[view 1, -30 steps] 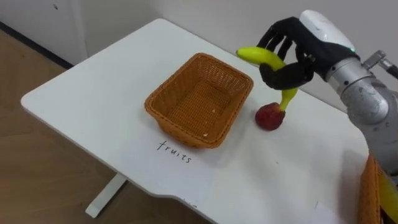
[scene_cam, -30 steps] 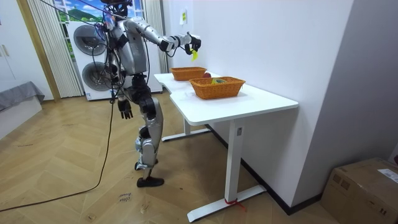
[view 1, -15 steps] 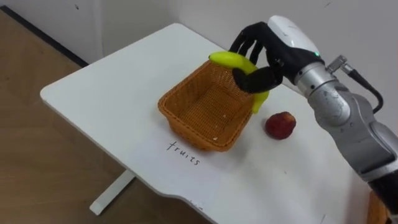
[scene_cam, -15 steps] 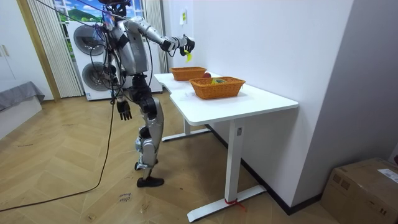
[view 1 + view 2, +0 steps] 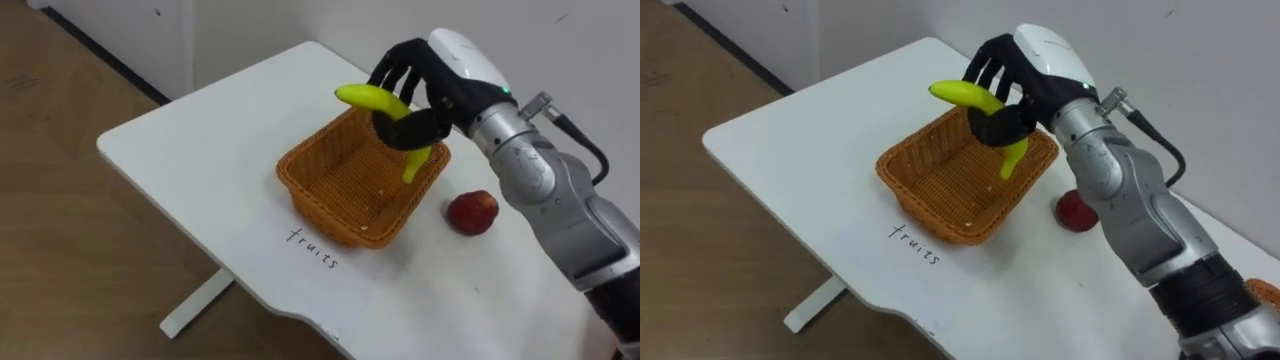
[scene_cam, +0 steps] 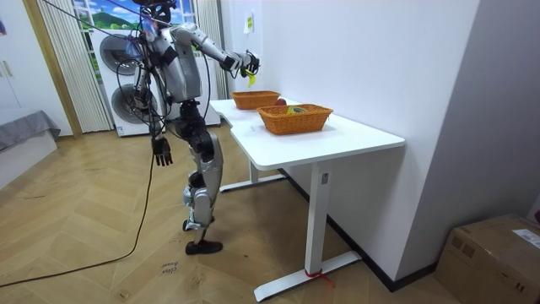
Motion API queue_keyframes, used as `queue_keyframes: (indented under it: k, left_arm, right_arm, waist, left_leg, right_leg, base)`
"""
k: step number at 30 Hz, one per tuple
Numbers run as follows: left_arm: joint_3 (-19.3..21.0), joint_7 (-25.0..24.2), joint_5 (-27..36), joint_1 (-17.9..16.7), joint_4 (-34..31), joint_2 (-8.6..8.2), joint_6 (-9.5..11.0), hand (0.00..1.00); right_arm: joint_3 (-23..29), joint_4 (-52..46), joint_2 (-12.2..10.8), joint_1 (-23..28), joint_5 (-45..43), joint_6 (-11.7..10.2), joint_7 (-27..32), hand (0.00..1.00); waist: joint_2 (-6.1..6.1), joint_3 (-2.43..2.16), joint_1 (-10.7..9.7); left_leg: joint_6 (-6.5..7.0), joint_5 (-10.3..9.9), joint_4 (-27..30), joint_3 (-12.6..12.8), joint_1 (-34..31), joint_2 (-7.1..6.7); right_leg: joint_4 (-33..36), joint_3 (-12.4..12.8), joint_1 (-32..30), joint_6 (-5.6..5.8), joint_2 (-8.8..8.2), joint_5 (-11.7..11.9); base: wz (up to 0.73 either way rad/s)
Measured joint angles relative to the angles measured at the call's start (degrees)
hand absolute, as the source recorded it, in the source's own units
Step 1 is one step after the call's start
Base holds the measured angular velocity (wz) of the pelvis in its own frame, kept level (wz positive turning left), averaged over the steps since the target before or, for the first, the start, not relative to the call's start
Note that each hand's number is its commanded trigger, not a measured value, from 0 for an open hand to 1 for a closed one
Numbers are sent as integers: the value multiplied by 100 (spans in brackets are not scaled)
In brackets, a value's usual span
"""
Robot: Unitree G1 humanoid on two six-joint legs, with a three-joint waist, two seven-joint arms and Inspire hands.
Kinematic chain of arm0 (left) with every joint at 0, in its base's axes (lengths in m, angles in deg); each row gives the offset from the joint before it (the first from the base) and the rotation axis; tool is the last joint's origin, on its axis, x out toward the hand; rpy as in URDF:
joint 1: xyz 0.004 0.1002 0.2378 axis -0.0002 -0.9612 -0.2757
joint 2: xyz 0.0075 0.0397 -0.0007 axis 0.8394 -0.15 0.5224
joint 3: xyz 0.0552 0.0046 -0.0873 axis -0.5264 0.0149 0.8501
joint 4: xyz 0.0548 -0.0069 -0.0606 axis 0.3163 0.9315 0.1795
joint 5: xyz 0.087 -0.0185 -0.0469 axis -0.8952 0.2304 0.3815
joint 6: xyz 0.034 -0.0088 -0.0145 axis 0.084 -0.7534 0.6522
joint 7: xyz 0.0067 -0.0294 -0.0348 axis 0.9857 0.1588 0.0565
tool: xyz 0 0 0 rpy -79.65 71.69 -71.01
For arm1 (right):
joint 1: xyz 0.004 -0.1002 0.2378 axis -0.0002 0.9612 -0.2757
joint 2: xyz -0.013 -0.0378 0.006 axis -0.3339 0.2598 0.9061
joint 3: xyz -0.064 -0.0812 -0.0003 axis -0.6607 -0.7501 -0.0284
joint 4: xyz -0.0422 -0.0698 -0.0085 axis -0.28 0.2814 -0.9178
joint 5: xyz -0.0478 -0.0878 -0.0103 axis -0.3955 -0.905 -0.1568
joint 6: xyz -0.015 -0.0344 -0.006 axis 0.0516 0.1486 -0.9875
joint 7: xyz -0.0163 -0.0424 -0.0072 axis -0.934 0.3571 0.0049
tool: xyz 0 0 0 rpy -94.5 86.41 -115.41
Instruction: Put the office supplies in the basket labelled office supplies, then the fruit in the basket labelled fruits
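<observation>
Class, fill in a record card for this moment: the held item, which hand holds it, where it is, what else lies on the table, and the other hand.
Held item: banana
Holder: right hand, fingers curled round it
Position: in the air over the far end of the wicker basket, apparently clear of it
Also on the table: red apple, on the white table to the basket's right, apart from it
Other hand: left hand hangs at the robot's side
</observation>
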Motion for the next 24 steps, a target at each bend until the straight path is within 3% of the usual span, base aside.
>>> queue_keyframes:
  k: [1, 2, 3, 5, 24]
  left_arm:
    - [0, 0, 0, -1, 5, 0, -6, 0]
    - [0, 0, 0, -1, 16, -1, -23, 0]
    - [0, 0, 1, 0, 18, -1, -32, 0]
    - [0, 0, -2, 0, 18, -1, -59, 0]
    - [0, 16, 7, 21, 190, -8, -129, 0]
  right_arm:
    - [-2, 0, -25, 0, -1, 0, 5, 100]
    - [-6, 0, -67, 0, -1, -1, 7, 93]
    - [-9, 0, -76, 0, -1, 0, 7, 56]
    - [-11, 0, -76, 0, 4, 1, 10, 2]
    - [-224, 437, -194, 10, 219, -2, 223, 0]
  waist:
    - [3, -1, 12]
    - [11, 1, 34]
    - [20, 7, 69]
    - [32, 16, 111]
    - [63, 17, 110]
  left_leg:
    - [0, 0, 2, -1, 0, 0]
    - [0, 0, 2, -9, 0, 0]
    - [0, 0, 5, -15, -2, 0]
    - [0, 0, 6, -36, -6, -4]
    - [3, 2, 15, -32, -12, -23]
  right_leg:
    - [0, -6, 0, 0, 0, 0]
    - [0, -21, 2, 0, 0, 0]
    - [0, -41, 4, 1, -1, 0]
    - [0, -48, 8, 1, -1, -1]
    - [-4, 11, 18, 26, -10, -16]
  base:
    - [7]
    - [0]
    - [0]
    - [2]
    - [1]
